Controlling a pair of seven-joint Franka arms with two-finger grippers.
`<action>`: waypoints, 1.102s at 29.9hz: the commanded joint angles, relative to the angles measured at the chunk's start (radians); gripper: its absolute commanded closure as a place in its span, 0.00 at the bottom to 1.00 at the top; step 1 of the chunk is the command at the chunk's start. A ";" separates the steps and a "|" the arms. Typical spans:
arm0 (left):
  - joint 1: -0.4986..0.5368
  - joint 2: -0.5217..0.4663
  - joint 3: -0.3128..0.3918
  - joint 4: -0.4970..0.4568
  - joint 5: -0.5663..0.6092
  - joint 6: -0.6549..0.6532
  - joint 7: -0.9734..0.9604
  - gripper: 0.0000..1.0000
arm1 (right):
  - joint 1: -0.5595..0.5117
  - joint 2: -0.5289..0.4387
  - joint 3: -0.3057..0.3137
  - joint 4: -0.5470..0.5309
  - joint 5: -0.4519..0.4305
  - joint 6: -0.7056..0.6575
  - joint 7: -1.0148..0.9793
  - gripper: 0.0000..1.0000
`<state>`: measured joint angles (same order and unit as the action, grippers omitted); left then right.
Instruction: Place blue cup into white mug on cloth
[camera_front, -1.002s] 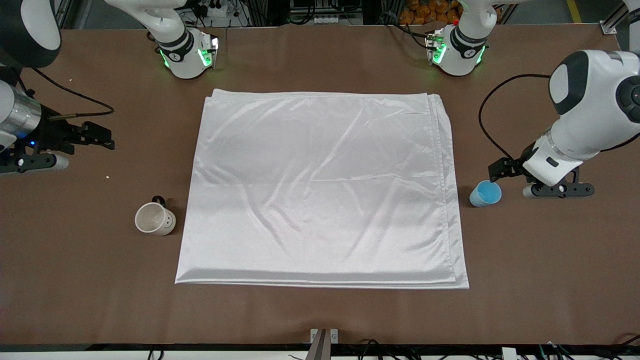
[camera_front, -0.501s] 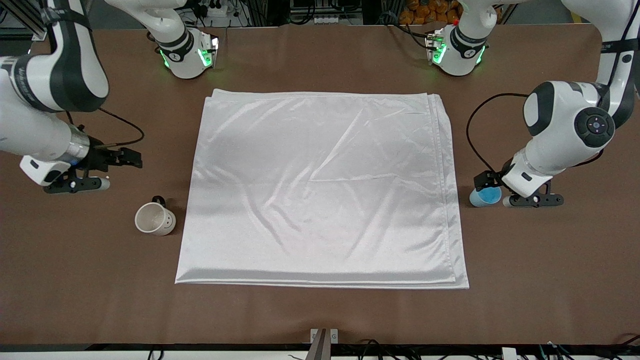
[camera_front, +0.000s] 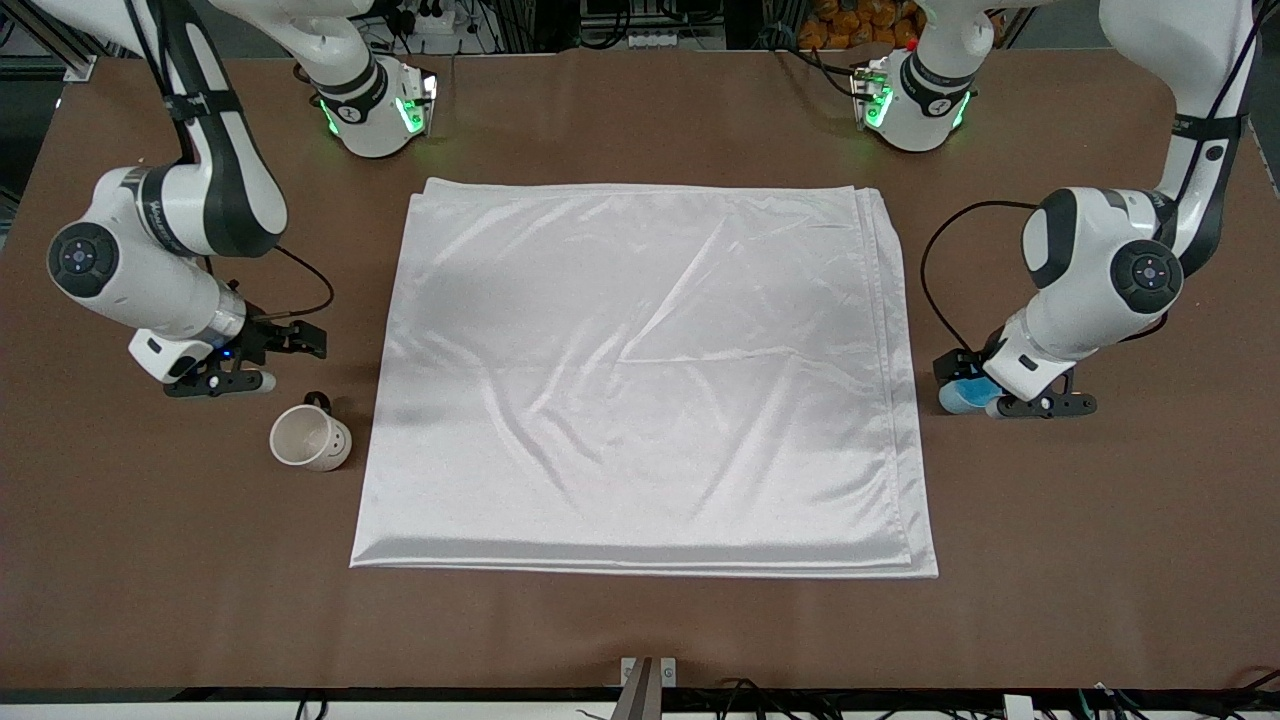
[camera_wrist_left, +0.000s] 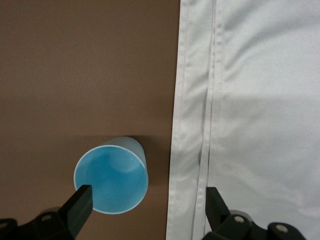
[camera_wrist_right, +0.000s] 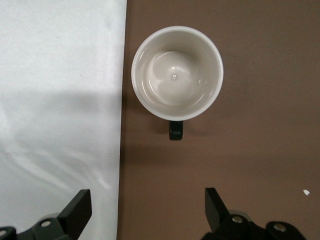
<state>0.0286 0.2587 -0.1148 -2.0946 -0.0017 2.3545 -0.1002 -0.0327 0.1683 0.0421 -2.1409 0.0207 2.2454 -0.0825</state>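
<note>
Spread wide, the right gripper (camera_front: 290, 345) hangs over bare table beside the white mug (camera_front: 310, 438), which stands upright just off the cloth's (camera_front: 640, 370) edge toward the right arm's end. Toward the left arm's end, the left gripper (camera_front: 962, 372), fingers (camera_wrist_left: 80, 205) also apart, hangs over the blue cup (camera_front: 962, 396), upright on the table just beside the cloth.

The light-blue cup (camera_front: 962, 397) stands upright by the desk's left-arm edge; the cream mug (camera_front: 309, 438), black-handled, stands upright toward the right-arm edge; the white cloth (camera_front: 640, 370) lies flat between them.
</note>
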 joint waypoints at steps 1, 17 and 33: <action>0.005 0.022 -0.005 -0.008 0.002 0.034 0.007 0.00 | -0.004 0.049 0.001 0.003 0.015 0.065 -0.014 0.00; 0.004 0.079 -0.005 -0.035 0.002 0.109 -0.001 0.00 | -0.006 0.201 0.001 0.004 0.012 0.283 -0.062 0.00; 0.004 0.111 -0.003 -0.054 0.002 0.154 0.000 0.23 | -0.009 0.229 0.001 0.024 0.008 0.310 -0.075 0.80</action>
<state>0.0282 0.3693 -0.1148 -2.1377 -0.0017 2.4844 -0.1001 -0.0337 0.3909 0.0406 -2.1327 0.0207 2.5548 -0.1326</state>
